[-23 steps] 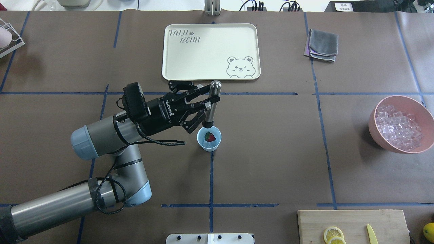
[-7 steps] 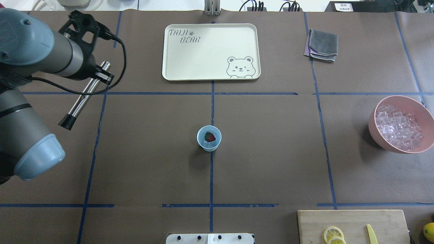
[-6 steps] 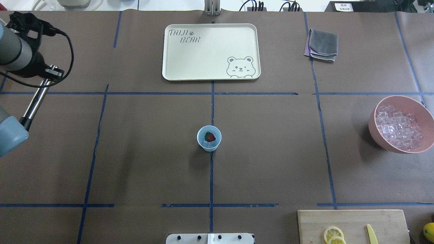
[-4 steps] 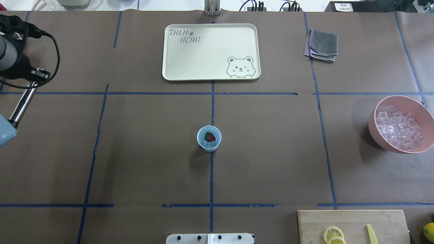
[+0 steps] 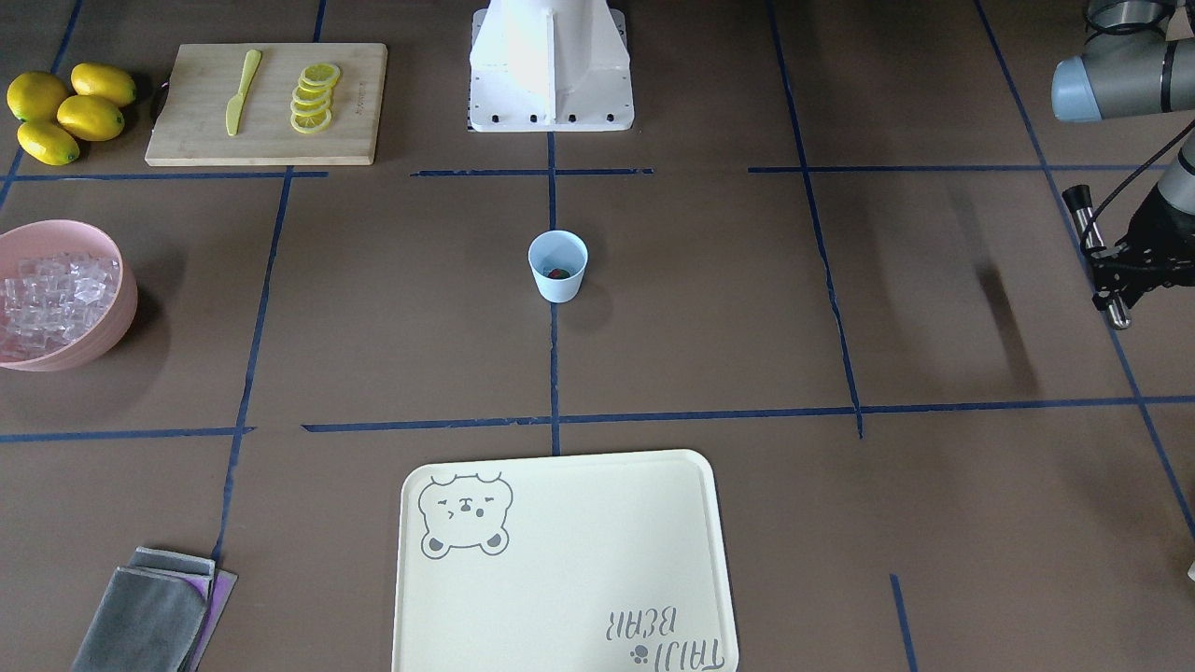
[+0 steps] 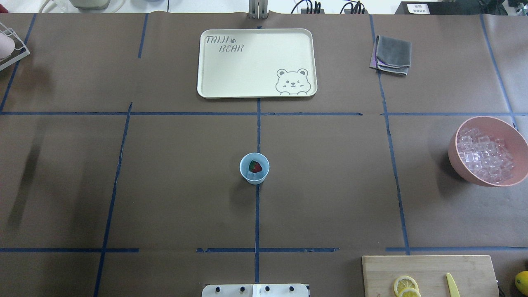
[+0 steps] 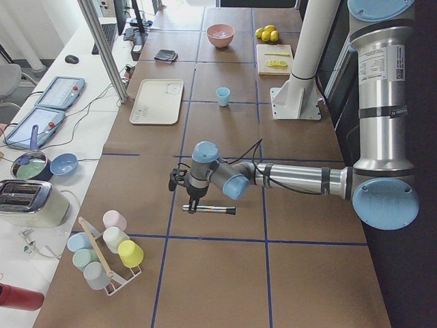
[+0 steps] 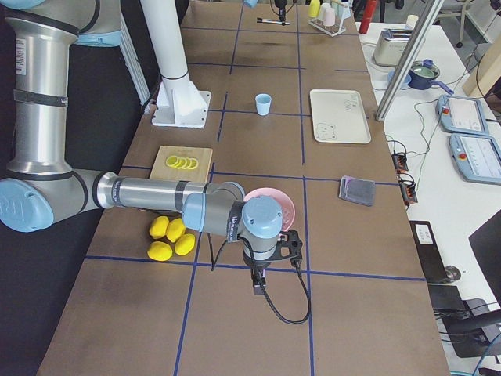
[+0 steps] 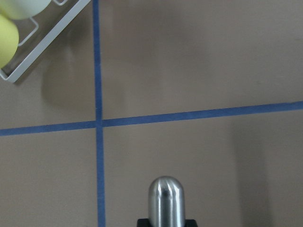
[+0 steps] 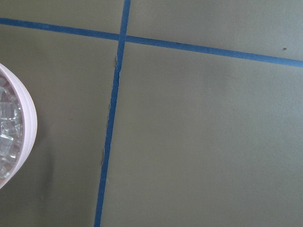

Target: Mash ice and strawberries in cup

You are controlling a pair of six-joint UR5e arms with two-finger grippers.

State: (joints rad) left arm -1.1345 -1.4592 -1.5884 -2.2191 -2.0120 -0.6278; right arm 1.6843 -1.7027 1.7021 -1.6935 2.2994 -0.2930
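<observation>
The pale blue cup [image 6: 254,168] stands upright at the table's middle, also in the front view [image 5: 558,266]. A red strawberry [image 6: 256,166] lies inside it. I cannot tell whether any ice is in the cup. Ice cubes [image 6: 486,154] fill the pink bowl [image 6: 517,142]. My left gripper [image 5: 1113,278] is far off at the table's left end, out of the overhead view, shut on a metal muddler [image 5: 1090,245]. The muddler's rounded end shows in the left wrist view [image 9: 164,201]. My right gripper [image 8: 258,280] hangs near the pink bowl; it is empty, but I cannot tell whether it is open or shut.
A cream tray [image 6: 255,62] lies behind the cup and a folded grey cloth [image 6: 392,53] at the back right. A cutting board [image 6: 429,272] with lemon slices and a knife is front right, near whole lemons [image 5: 65,107]. A rack of cups [image 7: 109,249] stands beyond my left gripper.
My left arm has moved the muddler away from the cup and swung it left, out of the overhead view. The cup and strawberry have not moved.
</observation>
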